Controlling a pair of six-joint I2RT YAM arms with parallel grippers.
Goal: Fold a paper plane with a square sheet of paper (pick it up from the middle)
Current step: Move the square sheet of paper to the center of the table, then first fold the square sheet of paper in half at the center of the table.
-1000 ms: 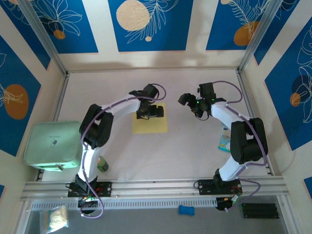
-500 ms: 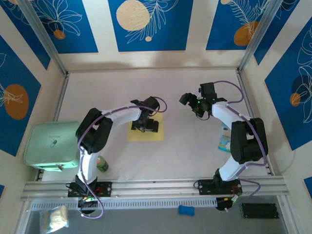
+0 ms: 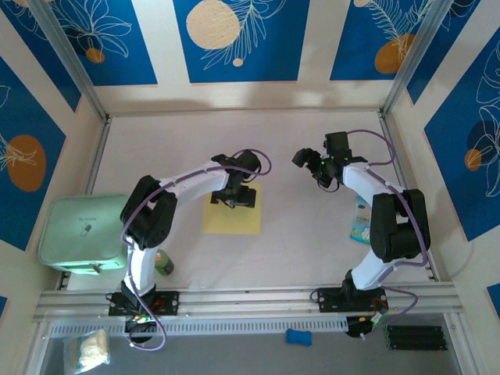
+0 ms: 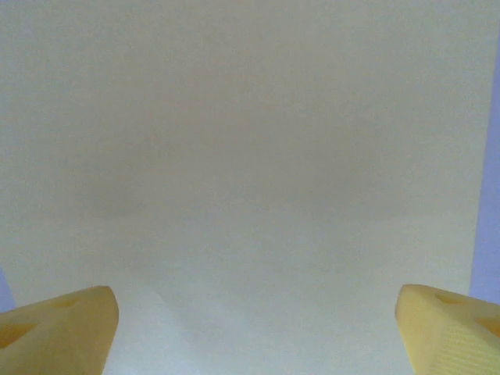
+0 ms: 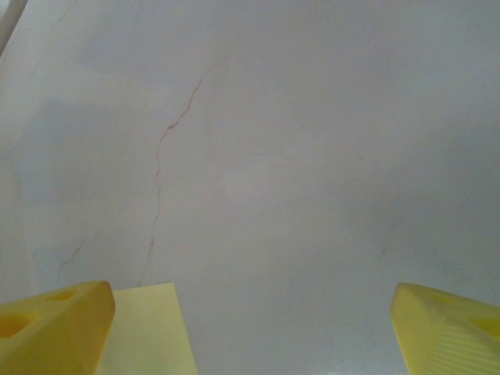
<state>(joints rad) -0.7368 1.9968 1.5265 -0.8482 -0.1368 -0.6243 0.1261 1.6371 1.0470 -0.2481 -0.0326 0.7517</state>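
Paper (image 3: 231,219) is lying flat, with no folds yet. Left claw (image 3: 237,195) is hovering spread wide over its middle. Right claw (image 3: 307,159) is hanging spread wide near it.

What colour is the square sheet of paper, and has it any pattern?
The square sheet of paper is plain pale yellow, unmarked; clearest in the top external view.

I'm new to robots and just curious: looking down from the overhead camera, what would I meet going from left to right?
mint-green box → small green container → square sheet of paper → right gripper → blue-green packet
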